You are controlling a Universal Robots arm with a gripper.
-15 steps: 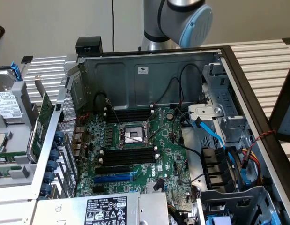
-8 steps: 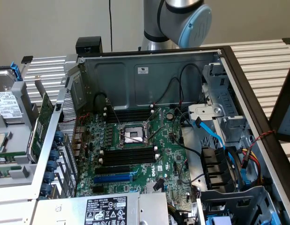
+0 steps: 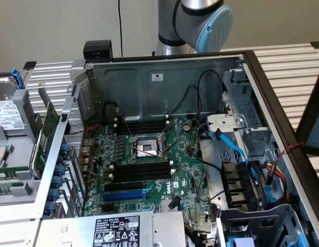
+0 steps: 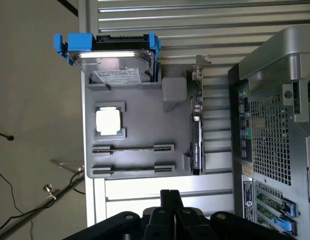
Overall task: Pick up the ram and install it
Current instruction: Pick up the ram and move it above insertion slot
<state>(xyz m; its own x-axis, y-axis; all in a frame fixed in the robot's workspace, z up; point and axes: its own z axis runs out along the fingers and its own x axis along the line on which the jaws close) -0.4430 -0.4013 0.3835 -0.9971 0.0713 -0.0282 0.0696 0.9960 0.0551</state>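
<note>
Exterior view
- Open grey sheet-steel computer case (image 3: 164, 82) lying on its side on the ribbed metal counter (image 3: 293, 62), so the green motherboard (image 3: 149, 170) is facing up and can be reached from above
- Long black plastic memory slots (image 3: 141, 172) sitting either side of the square metal processor socket (image 3: 147, 149); they look unfilled, so the install is not yet done
- Silver-and-pale-blue robot arm (image 3: 200, 20) standing behind the case's back wall

Wrist view
- Black jointed hand (image 4: 169, 195) hovering over a matte grey moulded plastic tray (image 4: 144, 115); the hand is clenched and carrying nothing
- The tray is holding each part in its own recess, probably for repeatable pick-up: shiny hard drive in a blue plastic bracket (image 4: 112, 57), flat square processor chip (image 4: 108, 121), expansion card with metal bracket (image 4: 196, 135) standing on edge
- The ram (image 4: 133, 170) is standing on edge in a narrow tray groove near the hand, showing as a thin dark strip; a second similar strip (image 4: 133, 148) is sitting in the groove beside it
</note>
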